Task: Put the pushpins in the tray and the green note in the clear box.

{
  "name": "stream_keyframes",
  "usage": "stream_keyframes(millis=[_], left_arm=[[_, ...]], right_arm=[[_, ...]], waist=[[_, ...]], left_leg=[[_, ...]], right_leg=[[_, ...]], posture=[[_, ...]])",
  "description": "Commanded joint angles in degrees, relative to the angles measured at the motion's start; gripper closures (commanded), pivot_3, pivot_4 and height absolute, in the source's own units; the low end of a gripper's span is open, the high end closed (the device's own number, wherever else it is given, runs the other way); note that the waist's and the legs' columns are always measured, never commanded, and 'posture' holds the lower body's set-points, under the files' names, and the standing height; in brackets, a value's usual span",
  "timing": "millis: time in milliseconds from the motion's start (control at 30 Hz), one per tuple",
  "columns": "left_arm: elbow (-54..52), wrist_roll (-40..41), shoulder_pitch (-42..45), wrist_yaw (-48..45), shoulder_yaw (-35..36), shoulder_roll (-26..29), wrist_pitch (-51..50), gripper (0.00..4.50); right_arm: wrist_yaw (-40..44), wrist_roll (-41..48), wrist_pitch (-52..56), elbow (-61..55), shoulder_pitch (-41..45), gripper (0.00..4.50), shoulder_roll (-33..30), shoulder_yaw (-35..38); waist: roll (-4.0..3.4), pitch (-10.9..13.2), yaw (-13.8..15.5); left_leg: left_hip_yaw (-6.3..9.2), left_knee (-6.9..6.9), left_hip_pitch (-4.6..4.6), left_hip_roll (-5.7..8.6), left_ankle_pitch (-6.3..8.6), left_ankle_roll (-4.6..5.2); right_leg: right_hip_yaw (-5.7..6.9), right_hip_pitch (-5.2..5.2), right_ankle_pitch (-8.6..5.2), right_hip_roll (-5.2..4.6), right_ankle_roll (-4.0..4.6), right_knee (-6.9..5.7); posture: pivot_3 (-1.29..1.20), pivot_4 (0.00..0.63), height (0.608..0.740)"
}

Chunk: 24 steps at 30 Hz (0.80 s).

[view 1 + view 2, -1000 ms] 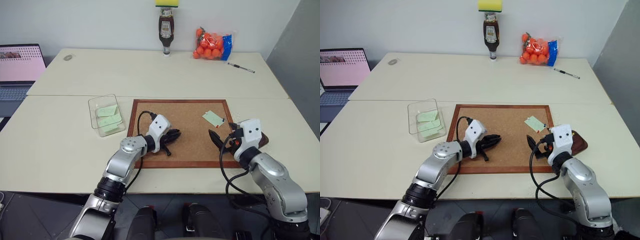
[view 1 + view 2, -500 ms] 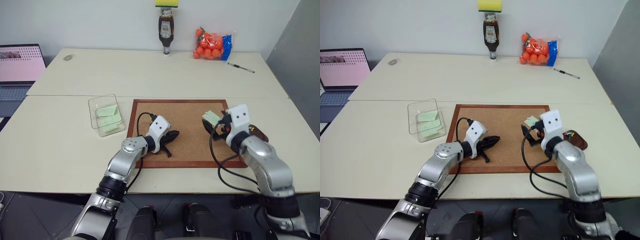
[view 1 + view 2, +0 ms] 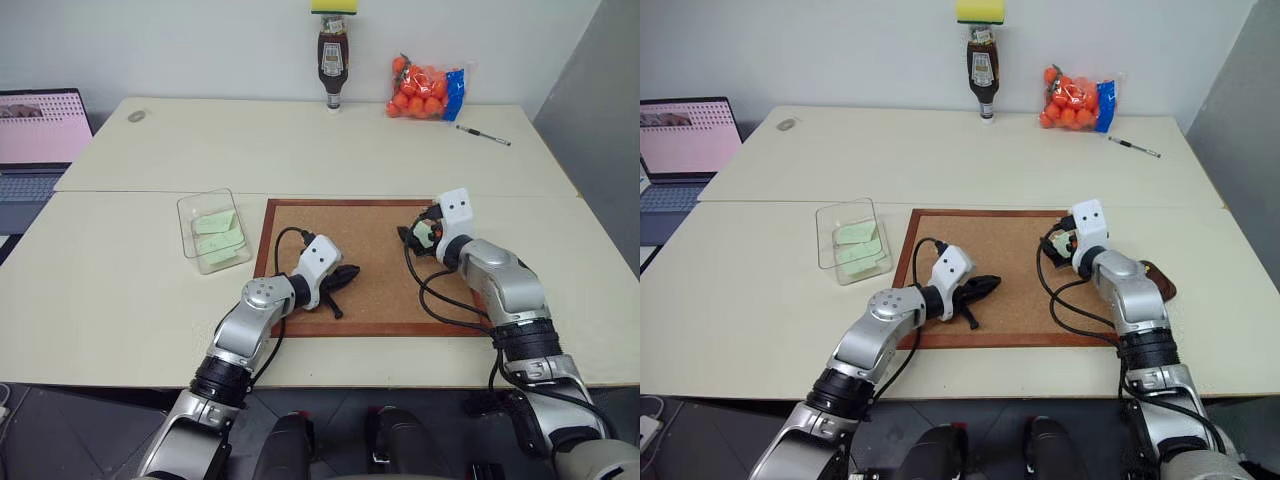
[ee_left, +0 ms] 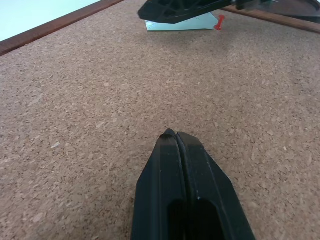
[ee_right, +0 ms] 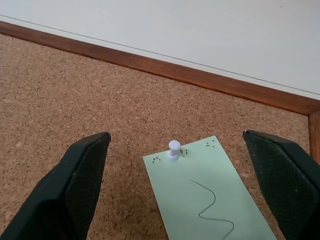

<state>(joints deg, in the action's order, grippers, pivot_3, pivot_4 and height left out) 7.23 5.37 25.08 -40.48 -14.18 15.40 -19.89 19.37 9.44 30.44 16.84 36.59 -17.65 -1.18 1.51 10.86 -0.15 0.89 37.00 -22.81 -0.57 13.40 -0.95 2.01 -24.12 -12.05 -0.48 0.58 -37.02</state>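
The green note (image 5: pixel 210 187) lies on the cork board (image 3: pixel 370 235) near its far right corner. A white pushpin (image 5: pixel 173 148) stands in one end of it, and a red pushpin (image 4: pixel 218 21) sits at another corner. My right gripper (image 5: pixel 175 137) hovers just over the note, open wide, one finger on each side of the white pin. The left gripper (image 3: pixel 350 272) rests shut and empty on the middle of the board. The dark tray (image 3: pixel 1160 283) sits at the board's right edge, partly behind my right arm. The clear box (image 3: pixel 186 232), left of the board, holds green slips.
A laptop (image 3: pixel 35 140) stands at the far left. Along the back wall are a sauce bottle (image 3: pixel 331 65) with a sponge on top, a bag of oranges (image 3: pixel 425 88) and a pen (image 3: pixel 483 135).
My right arm has reached forward, from beside the tray to over the green note, fingers still spread. The left arm has stayed put.
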Motion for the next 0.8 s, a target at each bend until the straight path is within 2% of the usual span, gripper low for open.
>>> stream_keyframes(millis=[33,300,367,433,500,533,600,633,800], left_arm=[[-0.38,-0.51,-1.19,0.23,-0.86,-0.09,-0.96,4.5],[-0.38,-0.47,-1.26,0.33,-1.04,-0.17,-0.79,4.5],[-0.33,-0.48,-1.25,0.38,-1.05,-0.2,-0.72,4.5],[-0.32,-0.5,-1.27,0.43,-1.07,-0.19,-0.68,4.5],[-0.3,-0.49,-1.27,0.45,-1.09,-0.18,-0.66,4.5],[-0.31,-0.54,-1.32,0.42,-1.11,-0.07,-0.61,4.5],[-0.33,-0.62,-1.38,0.4,-1.16,0.09,-0.57,4.5],[-0.3,-0.64,-1.41,0.38,-1.17,0.17,-0.51,4.5],[-0.17,-0.75,-1.42,0.34,-1.28,0.33,-0.44,4.5]], right_arm=[[1.08,-0.79,-3.83,2.43,2.25,0.93,0.12,0.63],[1.42,-1.43,-5.9,7.41,3.87,2.46,0.52,1.39],[1.31,-1.04,-6.02,8.06,4.27,2.9,0.78,1.89],[1.45,-0.85,-6.18,8.33,4.52,3.51,0.89,2.13],[1.57,-0.91,-6.33,8.47,4.6,3.65,0.94,2.21],[1.59,-0.93,-6.24,8.4,4.61,3.97,0.98,2.22],[1.68,-0.93,-6.0,8.05,4.59,4.33,1.02,2.29],[1.7,-0.95,-5.9,7.84,4.57,4.48,1.08,2.31],[1.68,-0.38,-6.04,5.56,4.06,4.48,1.49,2.8]], waist=[[-0.01,0.0,0.0],[-0.02,-0.01,-0.03],[-0.02,-0.01,-0.03],[-0.03,-0.02,-0.02],[-0.03,-0.02,-0.02],[-0.03,-0.02,-0.02],[-0.03,-0.02,-0.02],[-0.03,-0.02,-0.02],[-0.03,-0.02,-0.02]], left_leg=[[0.0,0.0,0.0,0.0,0.0,0.0],[-0.02,0.0,0.02,0.0,0.0,0.0],[-0.02,0.01,0.03,-0.01,0.0,0.0],[-0.01,0.0,0.03,-0.01,0.0,0.0],[-0.02,0.0,0.02,0.0,0.0,0.0],[-0.03,0.0,0.02,0.0,0.0,0.0],[-0.03,0.0,0.02,0.0,0.0,0.0],[-0.02,0.0,0.02,0.0,0.0,0.0],[-0.02,0.0,0.03,-0.01,0.0,0.0]], right_leg=[[0.0,0.0,0.0,0.0,0.0,0.0],[-0.02,0.0,0.0,0.0,0.0,-0.02],[-0.02,0.0,0.0,0.0,0.0,-0.05],[-0.02,0.0,0.0,0.0,0.0,-0.05],[-0.03,0.0,0.0,0.0,0.0,-0.03],[-0.04,0.0,0.0,-0.01,0.0,-0.03],[-0.03,0.0,0.0,-0.01,0.0,-0.04],[-0.03,0.0,0.0,-0.01,0.0,-0.04],[-0.03,0.0,0.0,0.0,0.0,-0.05]], posture=[[0.0,0.15,0.74],[0.0,0.15,0.74],[0.0,0.15,0.74],[0.0,0.15,0.74],[0.0,0.15,0.74],[0.0,0.15,0.74],[0.0,0.15,0.74],[0.0,0.15,0.74],[0.0,0.15,0.74]])
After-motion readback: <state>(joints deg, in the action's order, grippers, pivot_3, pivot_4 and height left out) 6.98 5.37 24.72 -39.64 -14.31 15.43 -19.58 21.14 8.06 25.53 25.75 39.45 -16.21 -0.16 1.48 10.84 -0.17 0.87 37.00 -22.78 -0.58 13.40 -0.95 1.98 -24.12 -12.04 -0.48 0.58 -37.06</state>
